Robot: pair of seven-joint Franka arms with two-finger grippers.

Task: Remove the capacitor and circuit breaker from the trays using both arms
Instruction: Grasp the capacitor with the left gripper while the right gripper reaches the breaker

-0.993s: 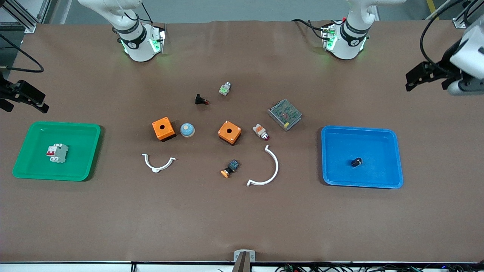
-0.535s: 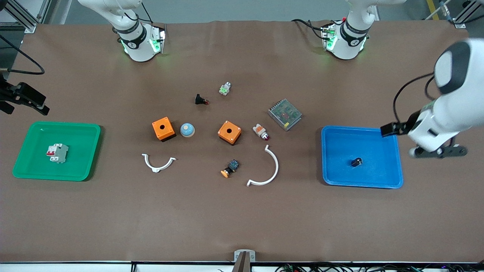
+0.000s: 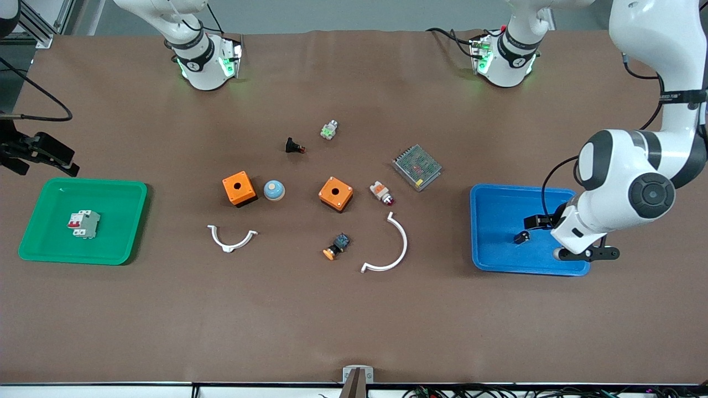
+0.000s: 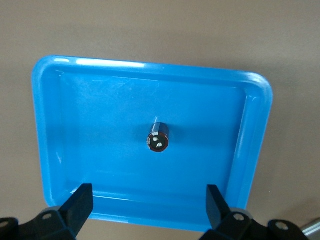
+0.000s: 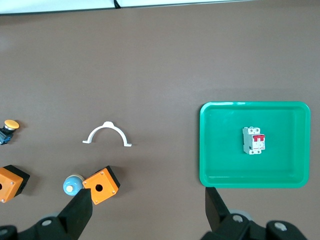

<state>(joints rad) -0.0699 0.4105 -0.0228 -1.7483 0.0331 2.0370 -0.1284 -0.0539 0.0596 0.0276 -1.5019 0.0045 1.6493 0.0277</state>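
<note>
The left hand (image 4: 145,210) is hanging over the blue tray (image 3: 492,260) with its fingers spread, lined up on the capacitor (image 4: 158,138), which is lying in that tray's middle, so a straight descent should straddle it. The right hand (image 5: 148,212), fingers also spread, is hovering over the worktop (image 3: 354,320) beside the green tray (image 3: 33,251), not yet above the circuit breaker (image 3: 83,223) lying in the middle of that tray.

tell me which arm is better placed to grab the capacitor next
Left. The left gripper hangs open over the blue tray holding the capacitor; the right gripper is near the green tray.
</note>
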